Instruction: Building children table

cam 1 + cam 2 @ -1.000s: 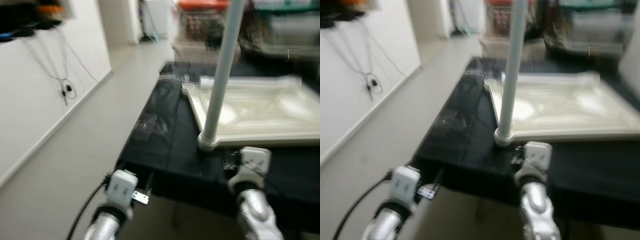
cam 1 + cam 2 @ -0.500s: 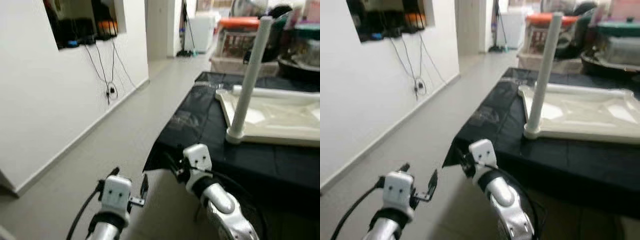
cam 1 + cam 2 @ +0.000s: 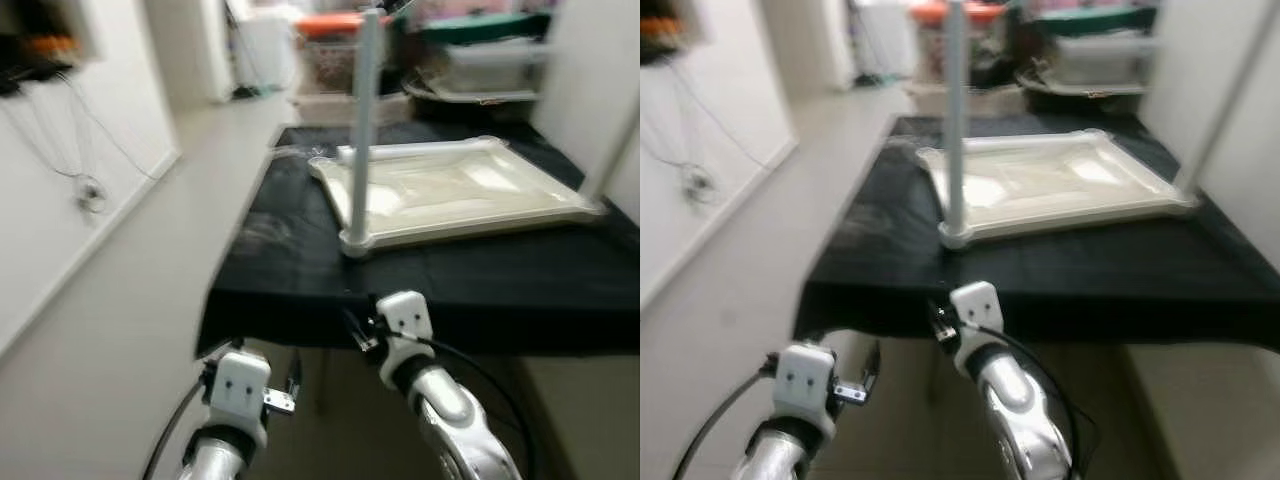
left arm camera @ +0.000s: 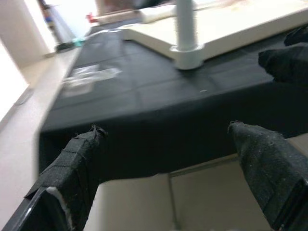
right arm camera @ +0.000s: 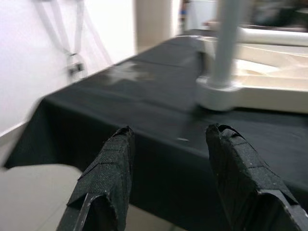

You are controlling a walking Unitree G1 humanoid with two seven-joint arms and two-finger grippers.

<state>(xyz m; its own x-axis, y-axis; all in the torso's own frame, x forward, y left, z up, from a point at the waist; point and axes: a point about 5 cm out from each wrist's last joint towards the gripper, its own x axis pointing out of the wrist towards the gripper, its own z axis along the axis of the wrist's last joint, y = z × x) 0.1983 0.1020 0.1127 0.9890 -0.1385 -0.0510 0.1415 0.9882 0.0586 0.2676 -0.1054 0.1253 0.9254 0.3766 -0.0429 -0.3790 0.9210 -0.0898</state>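
We find no brand, label or writing that we can read anywhere; the head views are blurred.

One cream tabletop [image 3: 460, 195] lies upside down on a black cloth [image 3: 300, 260] spread over a raised surface. We count two legs on it: one pale leg [image 3: 363, 130] stands upright in the corner socket nearest us, and a second leg [image 3: 1225, 95] rises slanting from the corner on the right. A white tube [image 3: 400, 152] lies along the tabletop's far edge; we cannot tell what it is.

Our two grippers hang low in front of the cloth's near edge, touching nothing. The left gripper [image 4: 166, 166] has its fingers [image 4: 72, 168] spread wide, with the cloth edge and the upright leg's socket seen between them. The right gripper [image 5: 168, 159] also has its fingers [image 5: 108, 173] apart, aimed at the same socket [image 5: 219, 94], with nothing between them. In the head view the right gripper [image 3: 362, 330] sits just below the cloth's edge, and the left gripper [image 3: 290, 378] is lower and to the left.

On the left a white wall [image 3: 60, 200] carries dangling cables [image 3: 85, 180]. Behind the cloth stand stacked bins [image 3: 480, 60] and an orange-lidded crate [image 3: 325, 45], too blurred to count.
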